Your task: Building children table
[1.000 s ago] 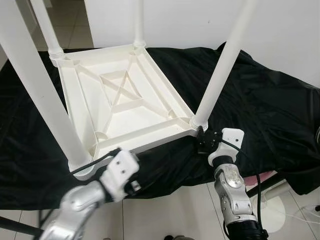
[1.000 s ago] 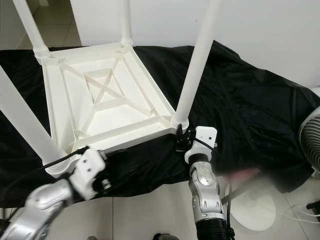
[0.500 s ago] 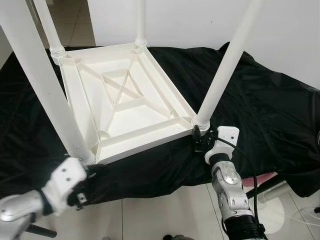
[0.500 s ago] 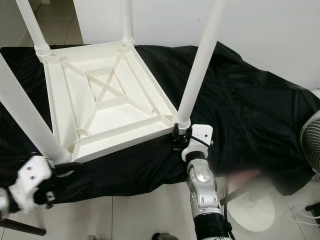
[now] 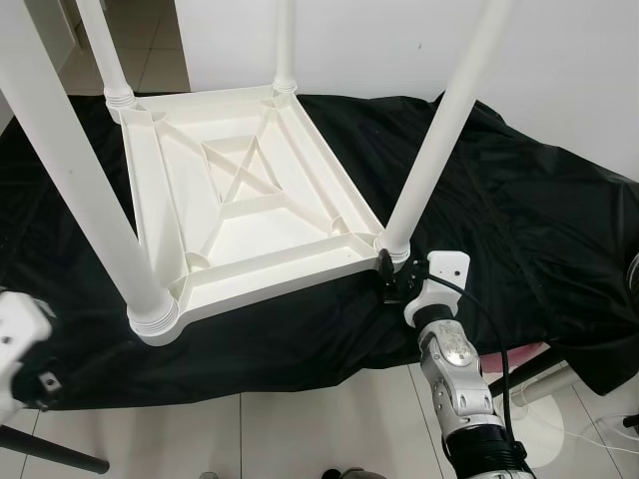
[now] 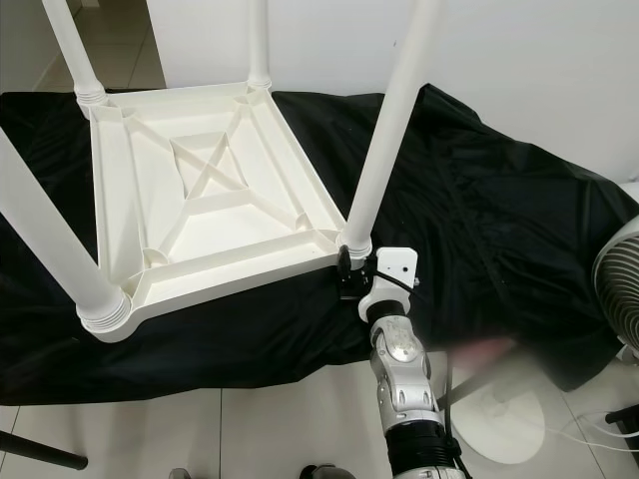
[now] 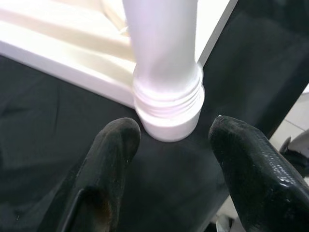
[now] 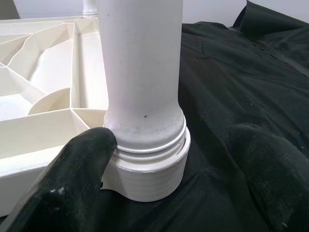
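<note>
The right tool (image 8: 159, 159) stands open, one finger (image 8: 79, 159) touching the collar of the near-right leg (image 5: 439, 130), which rises upright between its fingers. The left tool (image 7: 169, 145), also open, holds nothing, facing the near-left leg (image 7: 161, 53). The upturned children table (image 5: 250, 200) lies on the black-draped counter (image 5: 539, 220).

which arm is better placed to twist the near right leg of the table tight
The right. The right gripper is at the threaded base of the near right white plastic leg of the upturned white plastic table, fingers open on either side. The left gripper sits back, facing the near left leg.
</note>
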Tool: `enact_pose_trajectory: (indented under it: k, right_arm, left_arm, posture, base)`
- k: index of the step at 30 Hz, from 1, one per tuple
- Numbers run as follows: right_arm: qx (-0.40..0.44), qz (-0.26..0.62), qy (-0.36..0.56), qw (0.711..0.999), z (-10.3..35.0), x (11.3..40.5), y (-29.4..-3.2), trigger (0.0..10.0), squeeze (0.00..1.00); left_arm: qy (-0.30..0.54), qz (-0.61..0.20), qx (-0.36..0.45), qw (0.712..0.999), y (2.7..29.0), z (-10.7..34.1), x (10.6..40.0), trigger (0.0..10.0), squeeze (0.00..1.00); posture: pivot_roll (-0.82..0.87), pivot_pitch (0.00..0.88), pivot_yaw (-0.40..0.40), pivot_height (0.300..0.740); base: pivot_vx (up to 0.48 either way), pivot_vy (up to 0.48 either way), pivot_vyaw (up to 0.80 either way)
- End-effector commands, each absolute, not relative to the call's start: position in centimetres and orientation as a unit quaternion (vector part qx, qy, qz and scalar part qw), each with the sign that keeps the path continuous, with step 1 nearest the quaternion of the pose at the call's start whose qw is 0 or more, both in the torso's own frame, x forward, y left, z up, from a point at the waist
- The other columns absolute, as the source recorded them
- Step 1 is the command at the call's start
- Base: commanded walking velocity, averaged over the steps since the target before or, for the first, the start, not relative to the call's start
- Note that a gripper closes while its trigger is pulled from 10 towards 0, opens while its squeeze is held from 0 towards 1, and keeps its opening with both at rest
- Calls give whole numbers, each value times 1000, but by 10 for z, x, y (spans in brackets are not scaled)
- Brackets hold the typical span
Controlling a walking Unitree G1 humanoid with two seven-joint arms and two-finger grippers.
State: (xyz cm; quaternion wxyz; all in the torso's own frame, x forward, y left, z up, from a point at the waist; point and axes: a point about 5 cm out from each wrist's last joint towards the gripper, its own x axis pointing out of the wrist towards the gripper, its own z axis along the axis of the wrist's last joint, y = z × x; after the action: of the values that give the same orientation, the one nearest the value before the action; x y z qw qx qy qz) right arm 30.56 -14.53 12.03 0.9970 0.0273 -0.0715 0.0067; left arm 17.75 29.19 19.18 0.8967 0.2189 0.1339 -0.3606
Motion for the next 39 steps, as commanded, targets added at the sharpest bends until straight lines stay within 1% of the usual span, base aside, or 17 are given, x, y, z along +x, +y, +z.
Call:
enact_pose_trajectory:
  k: [1,2,4,5,7,9,11,12,13,18,22,27,32,34,37,38,39]
  right_arm:
    - [29,-3,-62,998,116,306,-149,10000,0]
    - [29,-3,-62,998,116,306,-149,10000,0]
    - [30,-2,-61,998,115,306,-148,10000,0]
    - [30,-2,-61,998,115,306,-148,10000,0]
    - [31,0,-61,998,114,307,-147,10000,0]
    - [31,0,-61,998,114,307,-147,10000,0]
    - [32,5,-60,998,114,308,-146,10000,0]
    - [32,10,-61,998,115,309,-144,10000,0]
    - [32,11,-61,998,115,309,-144,10000,0]
    - [31,13,-64,997,116,310,-142,10000,0]
    - [29,13,-66,997,116,310,-143,10000,0]
    - [27,10,-71,997,117,308,-143,10000,0]
    - [27,9,-74,997,118,309,-142,10000,0]
    - [19,12,-77,997,120,311,-142,10000,0]
    - [15,12,-77,997,120,312,-144,10000,0]
    - [10,8,-78,997,121,315,-147,10000,0]
    - [3,2,-81,997,124,319,-152,10000,0]
  left_arm:
    - [143,-339,220,904,303,194,176,10000,0]
    - [143,-339,220,904,303,194,176,10000,0]
    - [157,-297,235,912,321,193,180,10000,0]
    - [157,-297,235,912,321,193,180,10000,0]
    - [143,-255,255,922,331,193,190,10000,0]
    - [143,-255,255,922,331,193,190,10000,0]
    - [92,-176,276,940,336,196,220,10000,0]
    - [53,-138,274,950,334,200,241,10000,0]
    - [44,-134,272,952,333,201,245,10000,0]
    - [-2,-119,251,961,322,208,265,10000,0]
    - [-17,-113,241,964,318,208,275,10000,0]
    - [-54,-132,209,967,297,207,294,10000,0]
    - [-67,-135,193,969,284,204,305,10000,0]
    - [-90,-137,168,972,268,203,314,10000,0]
    - [-95,-137,151,974,263,202,317,10000,0]
    - [-103,-161,140,971,254,200,316,10000,0]
    - [-111,-208,124,964,239,196,312,10000,0]
  posture:
    - [45,118,-62,740]
    - [45,118,-62,740]
    - [48,118,-62,740]
    - [48,118,-62,740]
    - [46,118,-63,740]
    - [46,118,-63,740]
    - [42,115,-65,740]
    - [41,115,-64,740]
    - [41,115,-64,740]
    - [27,113,-56,740]
    - [17,112,-49,740]
    - [14,112,-45,740]
    - [6,113,-44,740]
    - [-10,114,-44,740]
    - [-10,114,-44,740]
    - [-14,113,-43,740]
    - [-15,113,-43,740]
  base:
    - [0,0,0]
    - [0,0,0]
    - [0,0,0]
    - [0,0,0]
    - [0,0,0]
    - [0,0,0]
    - [0,0,0]
    - [0,0,0]
    - [0,0,0]
    - [0,0,0]
    - [0,0,0]
    - [0,0,0]
    - [0,0,0]
    - [0,0,0]
    - [0,0,0]
    - [0,0,0]
    - [0,0,0]
